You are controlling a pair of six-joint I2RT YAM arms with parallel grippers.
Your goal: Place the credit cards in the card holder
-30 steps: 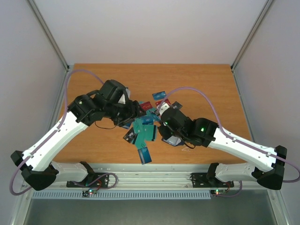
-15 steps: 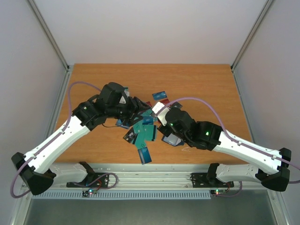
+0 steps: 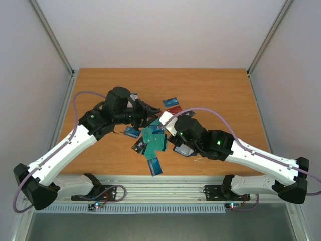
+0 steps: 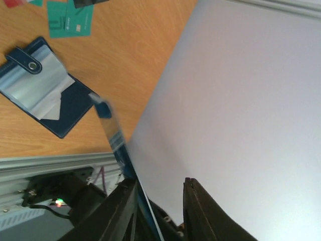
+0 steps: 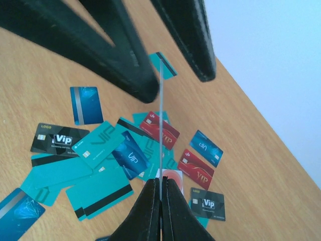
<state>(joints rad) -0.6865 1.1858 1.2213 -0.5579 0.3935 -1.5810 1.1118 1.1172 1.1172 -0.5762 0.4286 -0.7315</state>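
Note:
My right gripper (image 5: 161,182) is shut on a thin credit card (image 5: 164,59) and holds it edge-on above the table. That card's far end stands between the open fingers (image 5: 125,60) of my left gripper (image 4: 159,181). In the left wrist view the card (image 4: 111,131) lies against the left finger. The two grippers (image 3: 149,111) (image 3: 161,120) meet over the pile of teal, blue, red and dark credit cards (image 3: 155,138) (image 5: 100,145). The navy card holder (image 4: 55,105) lies open on the table, clasp tab up. In the top view it is partly hidden under my right arm (image 3: 184,150).
One blue card (image 3: 154,165) lies alone near the front rail (image 3: 165,178). A blue and a red card (image 3: 171,103) lie at the back of the pile. Enclosure walls and corner posts stand on the left, right and far sides.
My left gripper has moved right and further back. My right gripper has moved left with the card, so the card's end is now between the left fingers.

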